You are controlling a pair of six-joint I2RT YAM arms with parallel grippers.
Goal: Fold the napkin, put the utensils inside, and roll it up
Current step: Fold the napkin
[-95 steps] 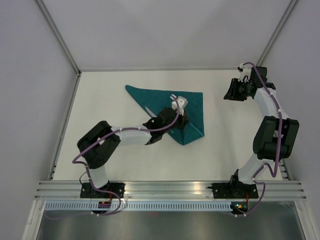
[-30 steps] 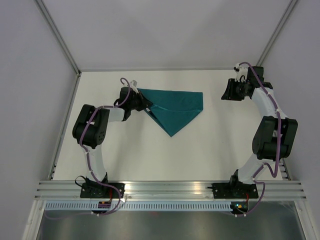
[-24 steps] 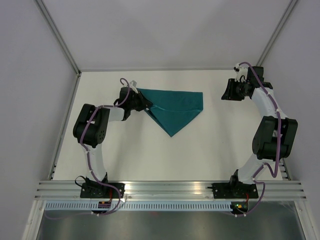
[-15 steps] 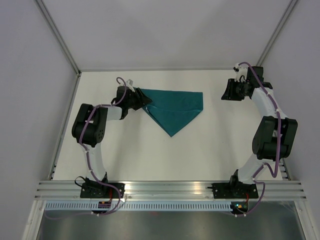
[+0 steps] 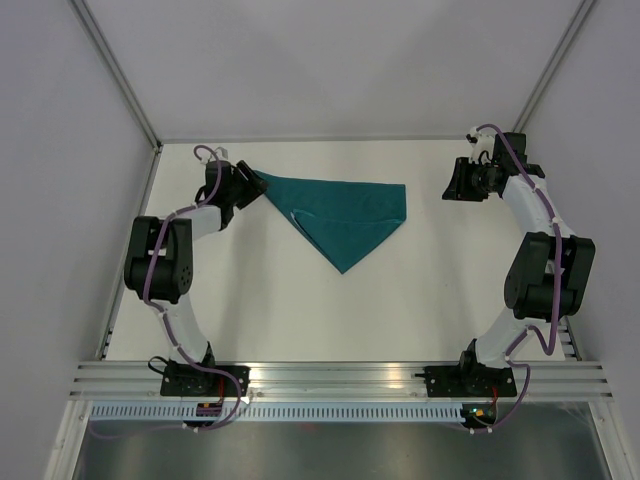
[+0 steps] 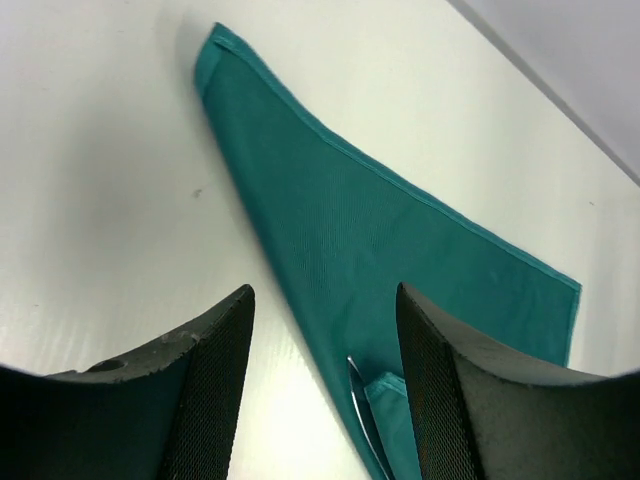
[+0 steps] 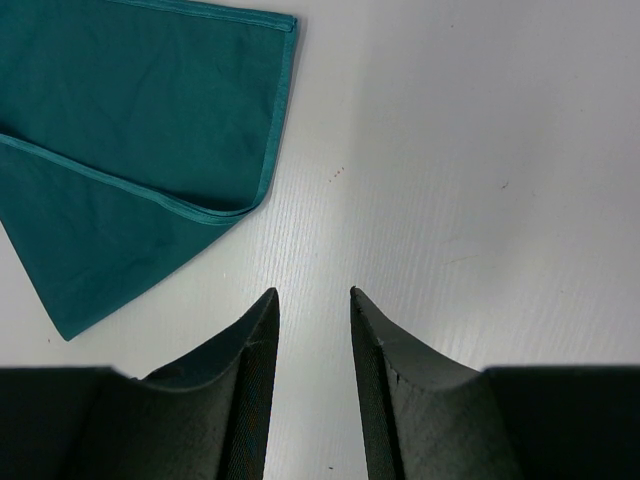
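Observation:
The teal napkin lies folded into a triangle at the back of the table, its point toward the arms. My left gripper stands open at the napkin's left corner, holding nothing. In the left wrist view the napkin runs up between the open fingers, and the thin silvery tip of a utensil pokes out from under a folded layer; the rest of the utensils are hidden. My right gripper hovers open right of the napkin, apart from it. Its fingertips frame bare table beside the napkin.
The white table is bounded by grey walls at the back and both sides, with a metal rail along the near edge where the arm bases sit.
My left gripper has opened and let go of the napkin's folded-over flap, then drawn back to the left. The napkin's left corner still lies about where it was. The right arm has not moved.

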